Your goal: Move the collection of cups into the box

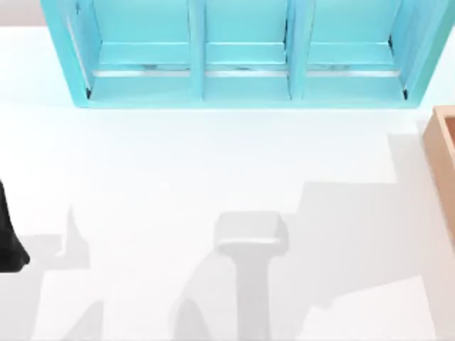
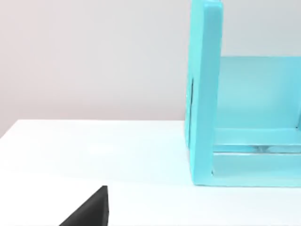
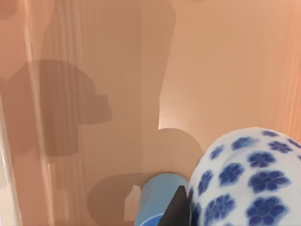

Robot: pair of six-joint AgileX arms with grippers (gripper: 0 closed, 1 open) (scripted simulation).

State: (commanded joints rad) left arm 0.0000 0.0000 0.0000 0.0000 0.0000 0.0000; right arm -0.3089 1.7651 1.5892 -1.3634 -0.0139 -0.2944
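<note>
Right gripper (image 3: pixel 175 207) down inside the box (image 3: pixel 221 70), seen in the right wrist view as a dark sliver pressed against the side of the white cup with blue flowers (image 3: pixel 244 181). Cannot tell whether clamped on that cup or parted. Flowered cup looming close to the camera, above the tan floor of the box. Plain blue cup (image 3: pixel 157 200) just beside it, on the other side of the dark sliver, low in the box; upright or tipped, cannot tell. Grey shadows of the arm and cups across the floor and the near wall of the box.

From above, box (image 1: pixel 442 153) at the right edge of the white table (image 1: pixel 178 163), well apart from the left arm (image 1: pixel 8 238), parked at the left edge. Left gripper (image 2: pixel 89 212) a black wedge over the table in the left wrist view; together or apart, cannot tell. Turquoise shelf (image 1: pixel 242 89) with three compartments along the far side, its end panel (image 2: pixel 204 94) standing on the table ahead of the left wrist.
</note>
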